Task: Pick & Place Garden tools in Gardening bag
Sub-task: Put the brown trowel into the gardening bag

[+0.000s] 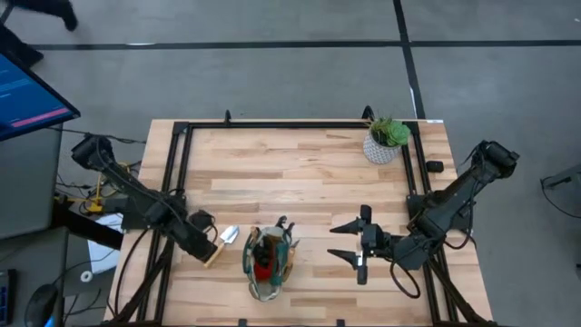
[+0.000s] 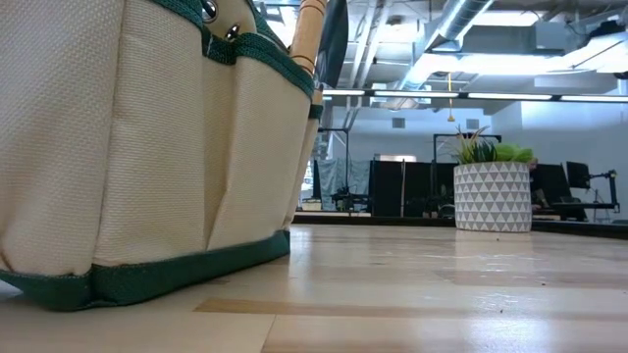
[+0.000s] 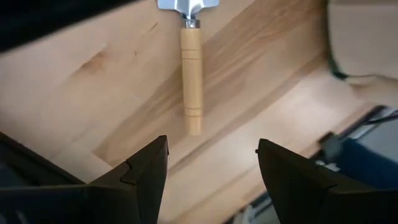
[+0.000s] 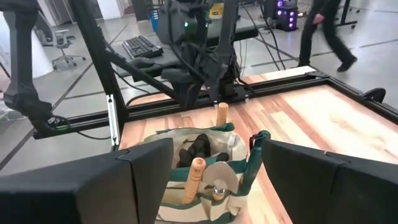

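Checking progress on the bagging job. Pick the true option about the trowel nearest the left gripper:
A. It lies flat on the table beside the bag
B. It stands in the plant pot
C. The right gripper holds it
A: the trowel lies on the table left of the bag, ahead of the open left gripper.

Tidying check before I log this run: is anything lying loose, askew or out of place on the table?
One trowel lies flat on the wood just left of the gardening bag, not in it, under the open left gripper. The other tools stand in the bag. The plant pot is upright; nothing spilled.
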